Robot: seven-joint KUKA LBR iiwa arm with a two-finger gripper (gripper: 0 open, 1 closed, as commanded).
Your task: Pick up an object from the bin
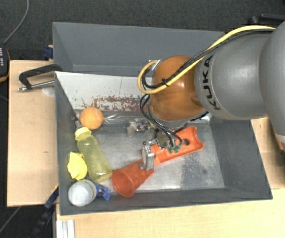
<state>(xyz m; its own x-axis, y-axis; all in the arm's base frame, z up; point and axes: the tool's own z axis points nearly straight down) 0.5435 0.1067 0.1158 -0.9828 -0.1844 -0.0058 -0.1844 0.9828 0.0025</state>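
One orange ball (91, 118), one yellow bottle (93, 158), one red cup (127, 180).

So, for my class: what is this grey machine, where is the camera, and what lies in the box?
It is a robot arm reaching in from the right; the orange dome is its wrist cover. One camera looks down from above. Its claw sits low in a grey metal bin, next to a red cup and a flat orange-red plastic piece. On the left lie an orange ball, a yellowish bottle and a white round thing. Whether the claw holds anything cannot be told.
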